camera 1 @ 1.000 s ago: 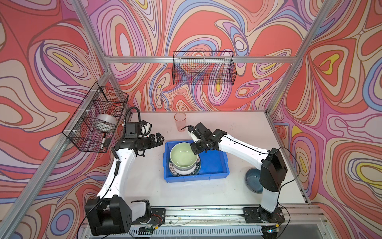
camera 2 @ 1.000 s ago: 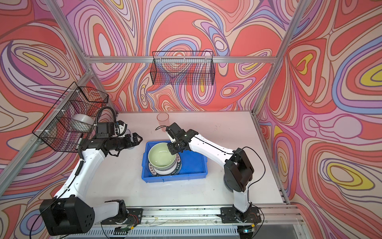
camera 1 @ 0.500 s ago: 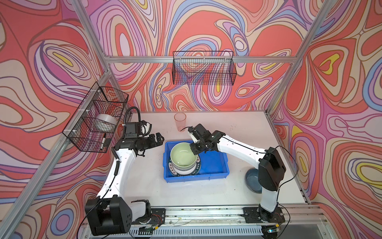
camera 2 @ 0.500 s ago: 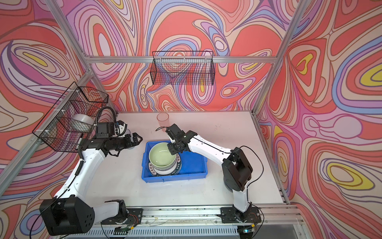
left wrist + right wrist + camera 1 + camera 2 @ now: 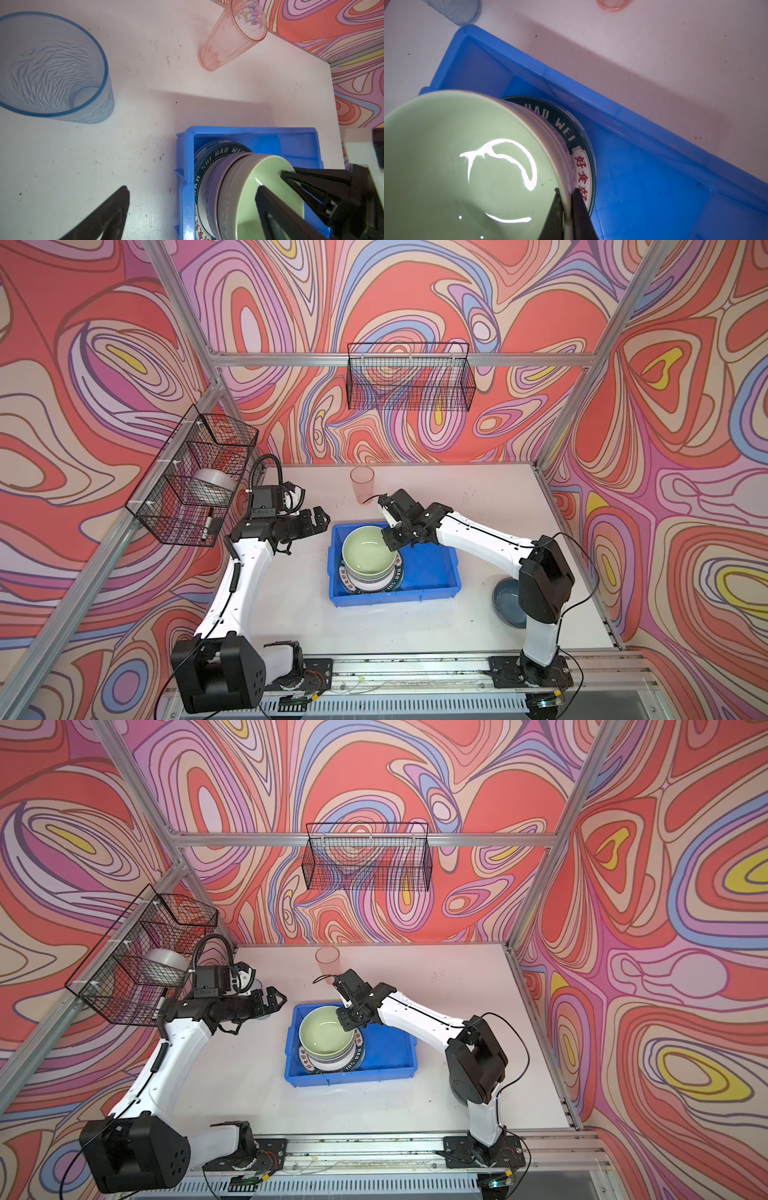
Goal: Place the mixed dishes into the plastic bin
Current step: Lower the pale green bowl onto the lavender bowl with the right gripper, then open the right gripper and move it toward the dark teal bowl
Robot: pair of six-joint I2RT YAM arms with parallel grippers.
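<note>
Pale green bowl (image 5: 368, 549) sits stacked at the left end of the blue plastic bin (image 5: 432, 572), its right-side rim pinched by the right gripper (image 5: 566, 190), while the open left gripper (image 5: 320, 517) stands nearest the blue tumbler (image 5: 52, 68).

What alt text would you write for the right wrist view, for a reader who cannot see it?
The right end effector pinches the rim of a pale green bowl stacked above a lettered plate inside the blue bin. White table lies beyond.
</note>
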